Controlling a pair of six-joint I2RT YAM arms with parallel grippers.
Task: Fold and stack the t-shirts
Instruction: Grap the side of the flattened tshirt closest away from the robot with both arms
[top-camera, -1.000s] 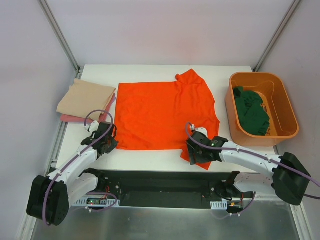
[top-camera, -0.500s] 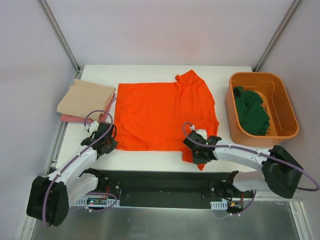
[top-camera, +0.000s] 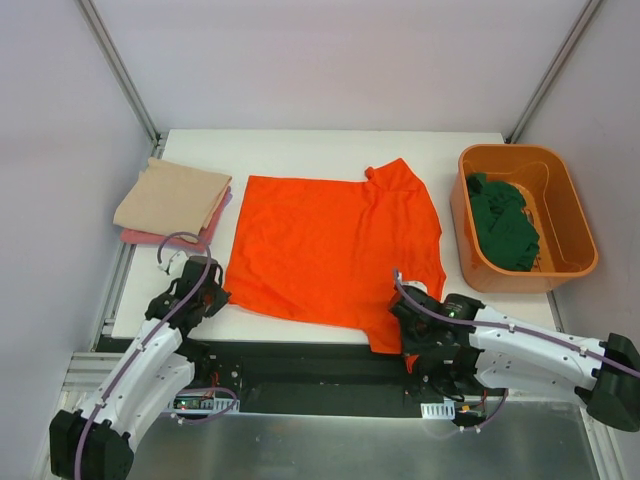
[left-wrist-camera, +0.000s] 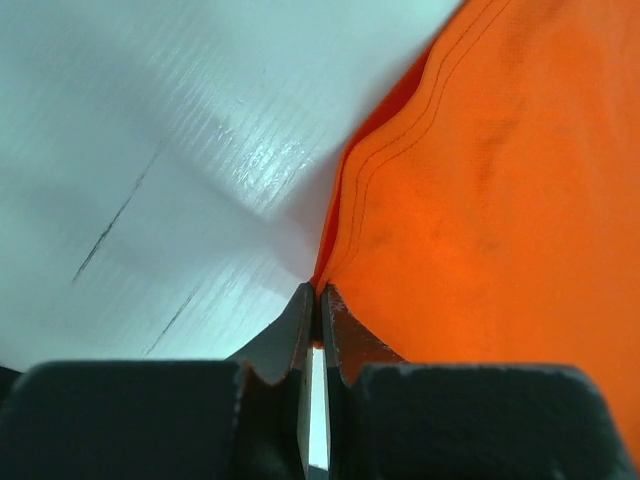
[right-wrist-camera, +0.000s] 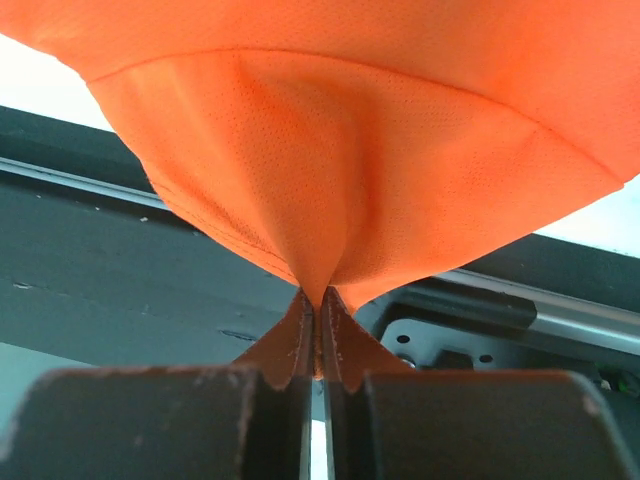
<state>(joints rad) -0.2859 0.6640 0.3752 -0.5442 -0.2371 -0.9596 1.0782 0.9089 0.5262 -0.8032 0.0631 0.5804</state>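
Top external: my left jaws and right jaws each pinch a near corner of bright orange cloth t-shirt (top-camera: 330, 250), flat on white surface (top-camera: 300, 150), stretching away from both.

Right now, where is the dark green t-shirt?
In the top view, the dark green t-shirt lies crumpled inside the orange bin at the right side of the table, right of the spread orange t-shirt.
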